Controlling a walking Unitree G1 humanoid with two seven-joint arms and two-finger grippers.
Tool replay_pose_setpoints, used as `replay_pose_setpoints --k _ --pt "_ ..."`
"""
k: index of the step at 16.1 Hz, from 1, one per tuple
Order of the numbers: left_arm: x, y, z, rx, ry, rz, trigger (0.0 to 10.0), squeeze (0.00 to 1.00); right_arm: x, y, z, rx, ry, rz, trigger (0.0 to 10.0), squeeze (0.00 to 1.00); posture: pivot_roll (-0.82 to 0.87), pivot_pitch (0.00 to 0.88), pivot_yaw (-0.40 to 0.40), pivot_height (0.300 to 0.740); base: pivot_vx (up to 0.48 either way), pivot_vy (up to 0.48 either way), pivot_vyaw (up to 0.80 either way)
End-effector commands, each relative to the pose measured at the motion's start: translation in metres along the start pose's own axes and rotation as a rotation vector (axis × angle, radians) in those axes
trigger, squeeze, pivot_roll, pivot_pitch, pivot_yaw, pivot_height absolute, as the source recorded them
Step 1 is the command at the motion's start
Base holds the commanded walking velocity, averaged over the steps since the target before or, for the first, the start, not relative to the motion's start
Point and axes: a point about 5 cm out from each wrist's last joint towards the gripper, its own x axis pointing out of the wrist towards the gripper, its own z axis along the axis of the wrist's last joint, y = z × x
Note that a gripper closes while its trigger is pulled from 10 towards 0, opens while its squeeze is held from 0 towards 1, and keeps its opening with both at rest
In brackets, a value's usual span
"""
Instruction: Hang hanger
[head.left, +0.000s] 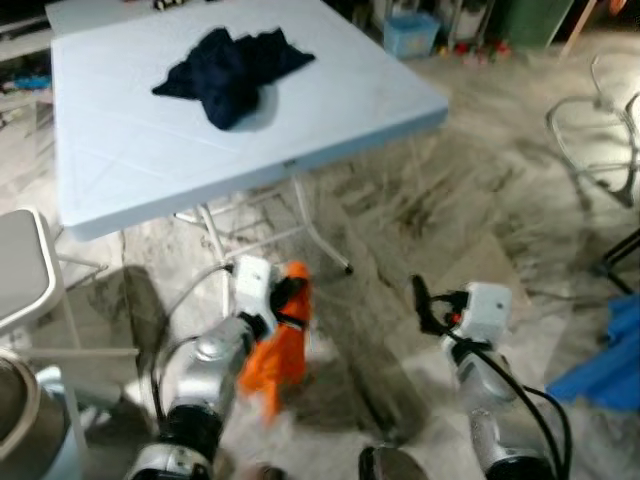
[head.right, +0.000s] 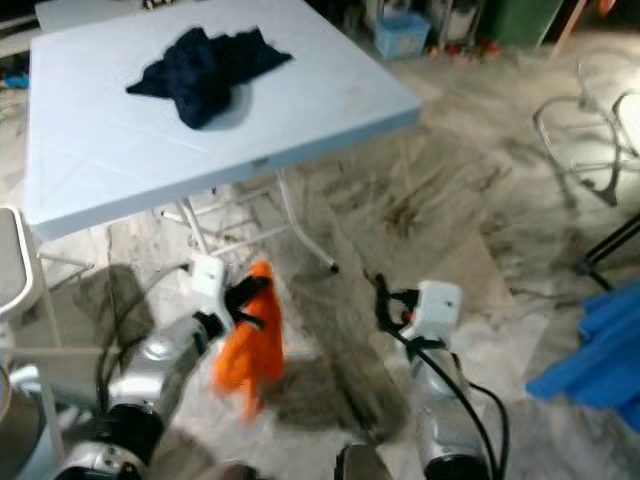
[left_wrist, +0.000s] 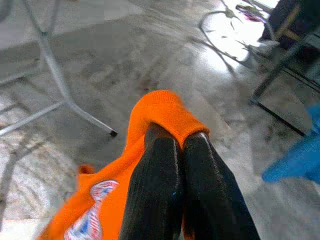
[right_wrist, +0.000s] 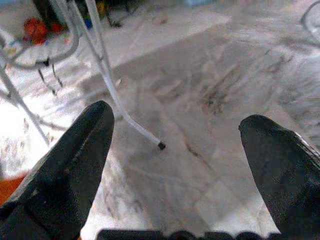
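The left end effector (left_wrist: 175, 145) is clamped on an orange garment (head.left: 280, 355) — bright cloth with a ribbed-looking edge folded over the black fingers (left_wrist: 155, 180), and a printed patch in red, white and blue lower down. It hangs limp from the end effector above the marble floor (head.left: 430, 200), just in front of the table (head.left: 120, 140) and near the foot of the table's leg (head.left: 325, 245). No hanger can be made out in any picture.

The right end effector (right_wrist: 180, 145) hovers over the floor beside the garment, its fingers spread wide with nothing between them.

The head views show what the wrist views do not — the pale blue table top with a dark blue cloth (head.left: 232, 70) crumpled on it. The left wrist view alone shows the printed patch; the right wrist view shows the black tip of the table's leg between the fingers.
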Motion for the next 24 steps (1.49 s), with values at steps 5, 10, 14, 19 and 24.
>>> replay_pose_setpoints --k 5,10,14,19,24 --pt "-0.003 0.005 0.007 0.024 -0.046 -0.023 10.0 0.0 -0.001 0.005 0.0 0.009 -0.002 0.008 10.0 0.0 -0.27 0.164 0.029 0.74 0.0 0.079 0.0" --pt "-0.005 -0.001 0.005 -0.018 -0.071 -0.074 10.0 0.0 0.0 0.006 0.001 0.01 0.0 0.008 10.0 0.0 -0.28 0.159 0.027 0.74 0.0 0.0 -0.16" --pt "-0.005 -0.001 0.007 -0.03 -0.085 -0.087 10.0 0.0 0.001 0.008 0.001 0.007 0.003 0.016 10.0 0.0 -0.27 0.165 0.023 0.74 0.323 0.0 -0.8" --pt "-0.007 -0.004 0.001 -0.037 -0.07 -0.096 10.0 0.0 -0.002 0.008 -0.001 0.006 0.007 0.015 10.0 0.0 -0.28 0.167 0.024 0.74 0.351 0.0 -0.53" --pt "-0.004 -0.005 0.001 -0.035 -0.064 -0.101 10.0 0.0 -0.002 0.007 -0.003 0.006 0.016 0.011 10.0 0.0 -0.28 0.163 0.027 0.74 0.326 0.0 -0.09"
